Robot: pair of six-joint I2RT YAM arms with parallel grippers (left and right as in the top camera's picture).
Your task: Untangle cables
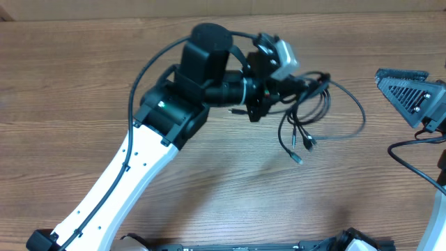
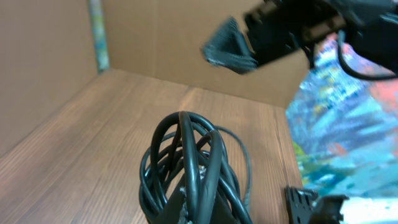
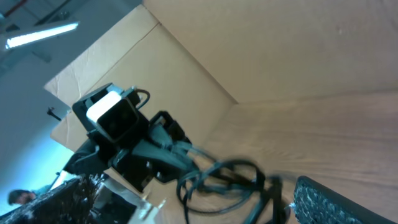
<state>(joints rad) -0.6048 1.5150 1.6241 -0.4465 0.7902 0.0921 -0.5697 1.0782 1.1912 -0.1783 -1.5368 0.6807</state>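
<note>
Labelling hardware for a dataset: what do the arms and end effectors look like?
The left arm has white links, black joint housings and a thin black cable looping off it; a grey camera sits by its black left end effector. The right end effector is black with textured finger pads.

The left arm (image 1: 136,164) is made of a white link, along which a black wire (image 1: 143,70) is run, and bulky black joint housings. A pale grey camera (image 1: 282,57) is mounted at its wrist. The right hand (image 1: 383,78) is black and ribbed.
</note>
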